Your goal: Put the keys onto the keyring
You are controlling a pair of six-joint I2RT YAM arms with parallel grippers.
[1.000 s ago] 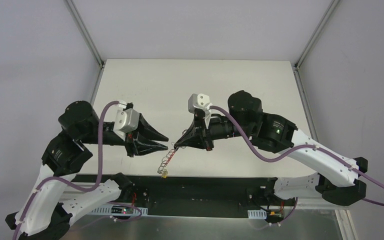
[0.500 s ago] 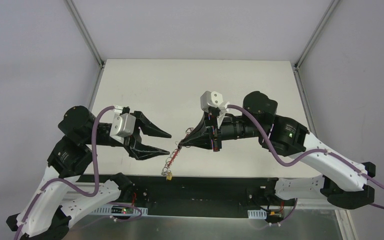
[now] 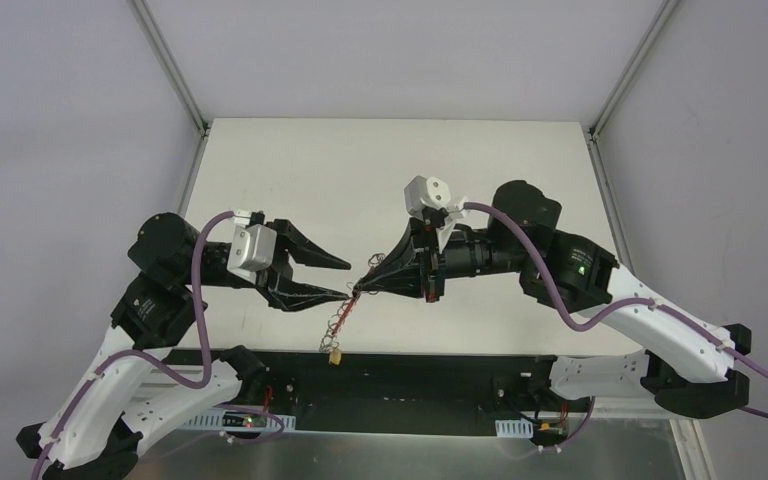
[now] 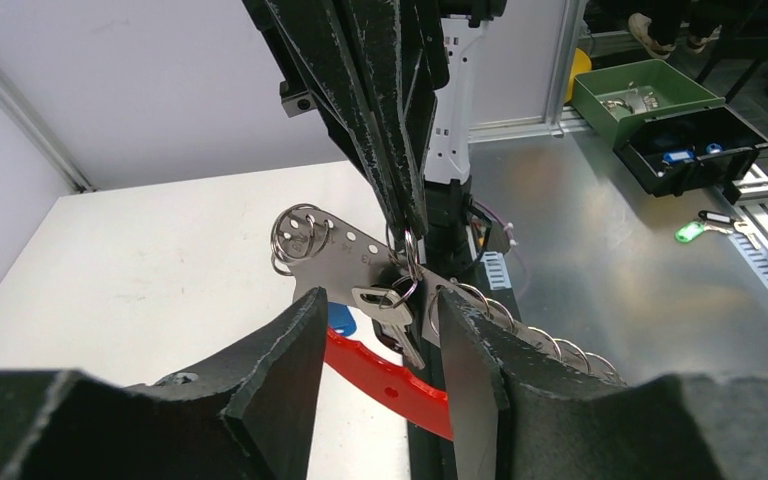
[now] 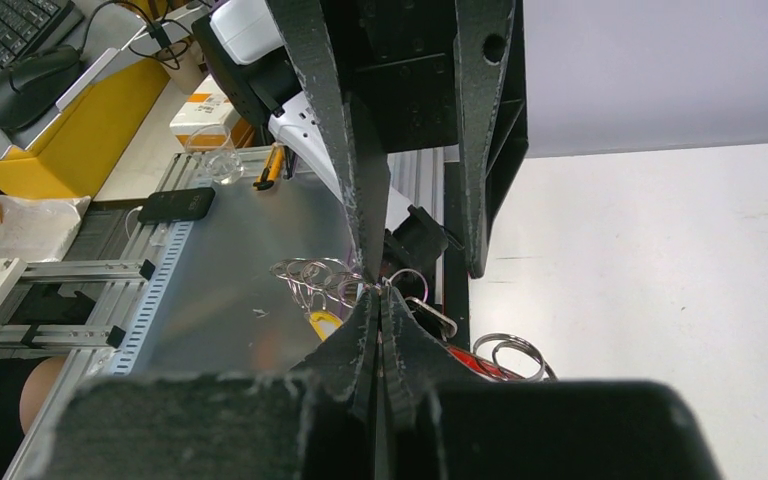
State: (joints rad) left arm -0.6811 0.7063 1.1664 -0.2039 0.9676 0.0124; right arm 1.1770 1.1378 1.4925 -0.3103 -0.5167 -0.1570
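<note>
My right gripper point(image 3: 360, 288) is shut on the keyring point(image 3: 338, 322) and holds it in the air, so its silver rings, red strap and yellowish tag point(image 3: 332, 351) hang down. My left gripper point(image 3: 348, 279) is open, its jaws on either side of the right fingertips. In the left wrist view the left gripper point(image 4: 380, 298) frames a silver key point(image 4: 392, 308) hanging on a ring, a blue key head point(image 4: 340, 320), the red strap point(image 4: 390, 385) and a holed metal plate point(image 4: 345, 255). In the right wrist view the right gripper point(image 5: 375, 296) pinches the rings point(image 5: 310, 273). I cannot make out a black-headed key.
The white table point(image 3: 360, 170) lies under both arms, with its black front rail point(image 3: 400, 365) below the hanging tag. Off the table, in the left wrist view, a green tray point(image 4: 650, 95) and a black tray point(image 4: 695, 150) stand on a metal bench.
My right gripper rose slightly with the keyring. My left gripper then moved right toward it, and its open jaws now flank the right fingertips.
</note>
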